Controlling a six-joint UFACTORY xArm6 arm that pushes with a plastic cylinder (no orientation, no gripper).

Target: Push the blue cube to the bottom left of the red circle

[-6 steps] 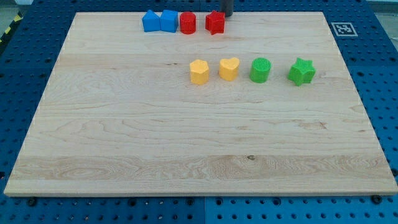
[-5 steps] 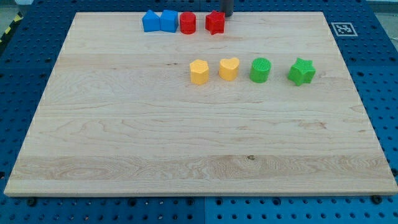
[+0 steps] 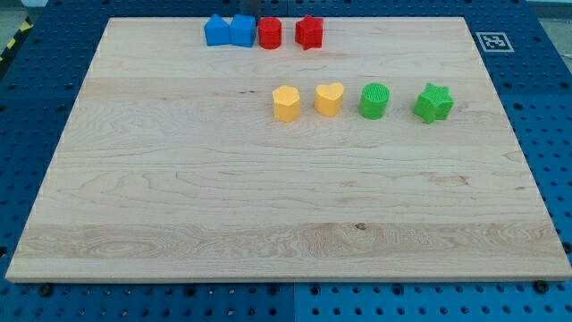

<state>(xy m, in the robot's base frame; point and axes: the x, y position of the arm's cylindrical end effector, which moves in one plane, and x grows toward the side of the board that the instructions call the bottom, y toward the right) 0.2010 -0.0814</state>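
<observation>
The blue cube (image 3: 242, 30) sits near the top edge of the wooden board (image 3: 179, 197), touching a second blue block (image 3: 215, 30) on its left. The red circle (image 3: 270, 33) stands just right of the cube, and a red star (image 3: 309, 32) is further right. A short dark piece of my rod shows at the view's top edge. My tip (image 3: 249, 13) is just above the blue cube, on its top side, very close to it.
A row of blocks lies below and to the right: a yellow hexagon (image 3: 286, 103), a yellow heart (image 3: 329, 98), a green circle (image 3: 374, 101) and a green star (image 3: 433, 103). A fiducial tag (image 3: 492, 41) marks the board's top right corner.
My rod has moved left along the top edge, from beside the red star to above the blue cube. No block has moved.
</observation>
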